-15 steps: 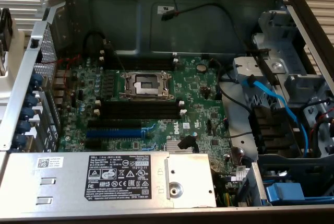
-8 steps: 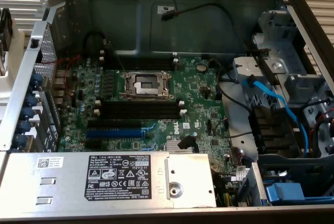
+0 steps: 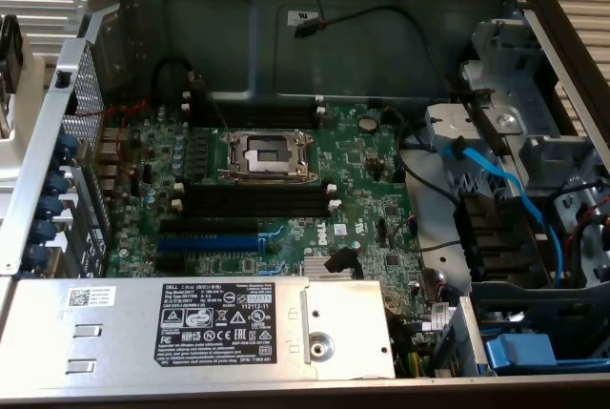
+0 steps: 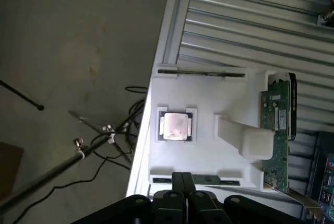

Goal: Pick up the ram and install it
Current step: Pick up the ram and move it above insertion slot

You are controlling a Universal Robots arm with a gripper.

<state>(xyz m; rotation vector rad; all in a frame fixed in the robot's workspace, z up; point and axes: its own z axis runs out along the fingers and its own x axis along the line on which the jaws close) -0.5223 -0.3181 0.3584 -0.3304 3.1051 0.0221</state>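
Gripper (image 4: 181,176) fingers are pressed together, gripping nothing, over the edge of the white holder (image 4: 209,98). The ram (image 4: 275,130) lies along one side of the holder, apart from the gripper. My take: spread the fingers before descending and grab the ram mid-length, square, off the chips. The black slots (image 3: 257,201) look empty.

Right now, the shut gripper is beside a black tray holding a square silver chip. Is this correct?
No: the wrist view shows a white tray, not black. The shut gripper is beside it, and it holds a square silver chip.
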